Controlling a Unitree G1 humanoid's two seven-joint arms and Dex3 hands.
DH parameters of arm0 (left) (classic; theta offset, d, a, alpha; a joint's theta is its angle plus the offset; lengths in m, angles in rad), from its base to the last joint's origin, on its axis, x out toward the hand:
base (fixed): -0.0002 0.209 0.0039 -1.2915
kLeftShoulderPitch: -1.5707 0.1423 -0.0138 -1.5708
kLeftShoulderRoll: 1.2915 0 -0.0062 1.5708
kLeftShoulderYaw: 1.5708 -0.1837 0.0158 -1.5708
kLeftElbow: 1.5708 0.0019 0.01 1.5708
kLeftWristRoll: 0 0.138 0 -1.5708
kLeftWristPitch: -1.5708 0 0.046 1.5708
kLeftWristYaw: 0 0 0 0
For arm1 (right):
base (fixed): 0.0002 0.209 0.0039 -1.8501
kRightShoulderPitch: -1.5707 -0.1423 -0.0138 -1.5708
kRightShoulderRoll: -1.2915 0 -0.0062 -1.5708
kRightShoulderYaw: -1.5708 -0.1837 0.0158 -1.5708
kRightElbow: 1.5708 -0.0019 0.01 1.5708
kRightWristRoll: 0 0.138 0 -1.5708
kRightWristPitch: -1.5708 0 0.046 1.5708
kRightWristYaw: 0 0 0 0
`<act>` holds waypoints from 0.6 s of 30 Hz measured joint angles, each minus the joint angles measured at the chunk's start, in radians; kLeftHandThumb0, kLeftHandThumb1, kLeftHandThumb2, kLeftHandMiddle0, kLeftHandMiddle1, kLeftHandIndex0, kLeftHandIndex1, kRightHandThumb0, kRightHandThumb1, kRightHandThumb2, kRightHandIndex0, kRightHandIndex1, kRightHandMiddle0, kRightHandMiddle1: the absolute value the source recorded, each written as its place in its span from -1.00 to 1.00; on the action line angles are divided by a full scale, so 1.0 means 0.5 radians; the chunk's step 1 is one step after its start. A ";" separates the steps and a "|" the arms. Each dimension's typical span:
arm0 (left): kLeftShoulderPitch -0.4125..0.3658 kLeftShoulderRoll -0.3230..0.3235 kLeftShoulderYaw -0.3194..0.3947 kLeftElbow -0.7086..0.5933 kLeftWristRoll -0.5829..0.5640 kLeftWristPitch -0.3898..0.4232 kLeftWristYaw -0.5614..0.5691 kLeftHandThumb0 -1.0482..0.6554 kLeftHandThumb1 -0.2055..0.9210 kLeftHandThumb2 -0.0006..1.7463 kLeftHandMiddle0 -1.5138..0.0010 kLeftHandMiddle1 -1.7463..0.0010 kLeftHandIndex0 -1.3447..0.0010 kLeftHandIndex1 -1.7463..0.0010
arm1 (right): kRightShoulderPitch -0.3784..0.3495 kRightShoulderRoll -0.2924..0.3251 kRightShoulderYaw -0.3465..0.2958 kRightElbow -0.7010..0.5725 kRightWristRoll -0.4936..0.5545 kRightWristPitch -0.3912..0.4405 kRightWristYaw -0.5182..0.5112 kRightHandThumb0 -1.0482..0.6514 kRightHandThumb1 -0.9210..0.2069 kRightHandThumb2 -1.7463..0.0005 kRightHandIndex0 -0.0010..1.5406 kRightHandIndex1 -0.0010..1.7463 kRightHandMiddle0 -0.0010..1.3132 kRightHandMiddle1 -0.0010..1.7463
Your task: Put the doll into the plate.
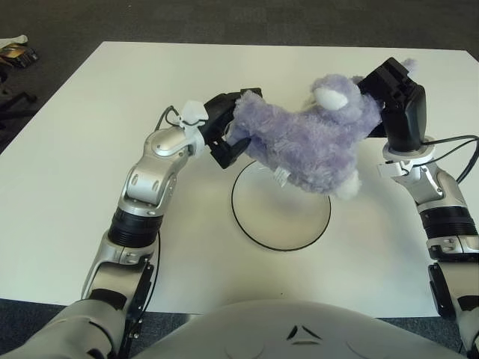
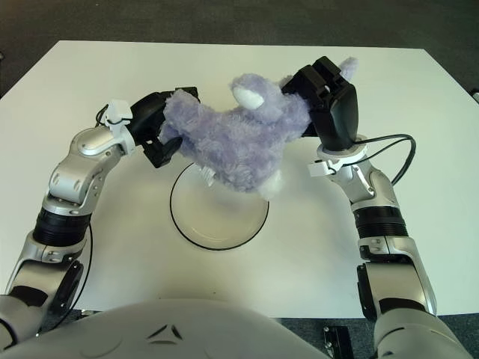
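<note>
- A white table [image 1: 67, 194] fills most of the frame, its top plain and matte, lit evenly with only soft shadows.
- Its far edge runs across the upper part of the frame; its left edge slants down toward the lower left.
- Dark grey carpet [image 1: 224, 19] shows along the top of the frame and down the left side beyond the table.
- At the upper left edge, on the carpet, lies a small dark object with a yellowish part [image 1: 16, 52]; what it is cannot be told.
- Just below it, at the left edge, the black leg of some furniture [image 1: 15, 101] pokes in.
</note>
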 measured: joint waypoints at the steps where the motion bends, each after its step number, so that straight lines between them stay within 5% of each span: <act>1: -0.013 0.008 0.010 0.010 -0.050 0.058 -0.032 0.22 -0.28 0.61 0.08 -1.00 0.19 -0.84 | 0.000 0.001 -0.001 0.001 -0.001 -0.005 0.000 0.23 -0.11 -0.38 -0.45 1.00 -0.37 1.00; 10: -0.082 0.036 0.041 0.047 -0.210 0.230 -0.098 0.22 -0.58 0.86 -0.06 -1.00 0.04 -0.92 | 0.011 0.003 -0.019 0.012 0.001 0.006 0.025 0.23 -0.35 -0.20 -0.56 1.00 -0.52 1.00; 18: -0.085 0.018 0.018 0.039 -0.093 -0.003 -0.014 0.23 -0.74 0.98 -0.18 -0.96 0.01 -1.00 | 0.064 0.003 -0.042 0.009 0.066 0.061 0.133 0.23 -0.43 -0.13 -0.60 1.00 -0.57 1.00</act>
